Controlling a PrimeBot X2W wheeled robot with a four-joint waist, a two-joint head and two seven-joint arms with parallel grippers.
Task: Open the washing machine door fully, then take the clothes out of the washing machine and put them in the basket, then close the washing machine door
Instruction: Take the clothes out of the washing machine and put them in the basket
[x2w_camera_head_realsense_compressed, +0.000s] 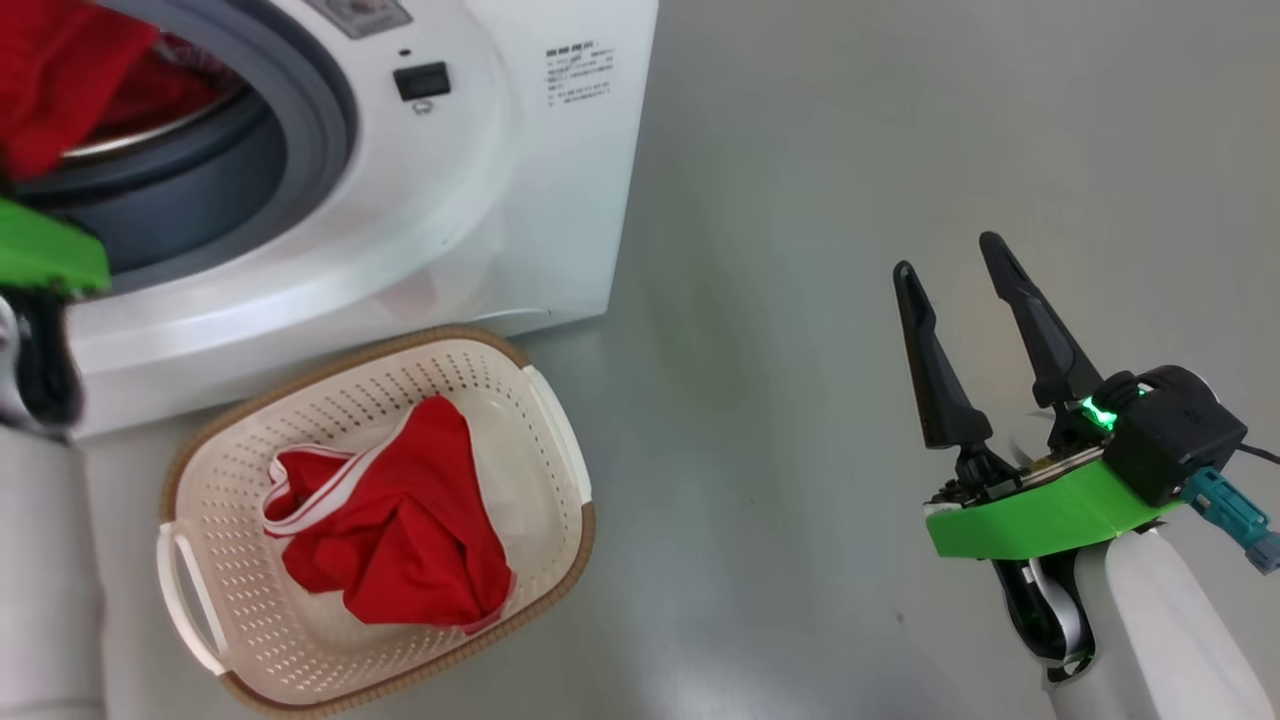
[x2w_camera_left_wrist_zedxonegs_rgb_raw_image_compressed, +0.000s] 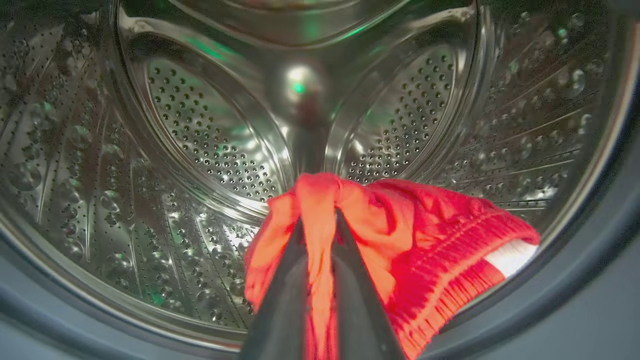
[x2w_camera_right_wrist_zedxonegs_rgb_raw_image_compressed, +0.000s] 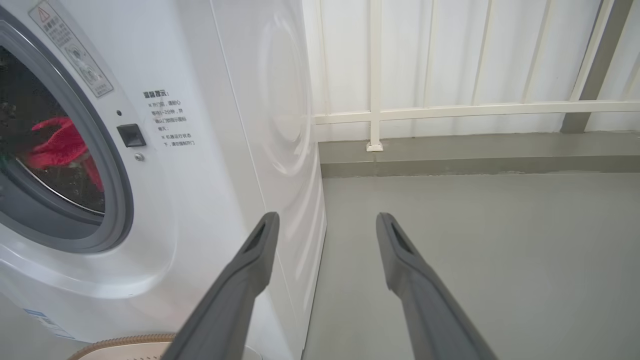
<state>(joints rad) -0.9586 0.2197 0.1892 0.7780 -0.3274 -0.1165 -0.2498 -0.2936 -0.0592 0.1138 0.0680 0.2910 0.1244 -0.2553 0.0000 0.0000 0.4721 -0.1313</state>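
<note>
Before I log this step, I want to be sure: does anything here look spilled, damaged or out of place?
Nothing stands out. One red garment lies fully inside the basket. The left end effector is shut on a second red garment inside the drum. The right end effector is open above the floor.

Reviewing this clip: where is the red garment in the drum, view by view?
Head view: the red garment sits in the upper left corner, inside the grey rubber ring.
Left wrist view: red garment at lower centre and right, pinched by the left hand.
Right wrist view: red garment at the far left, mid-height.
Shared landmark: the grey rubber ring of the opening.
</note>
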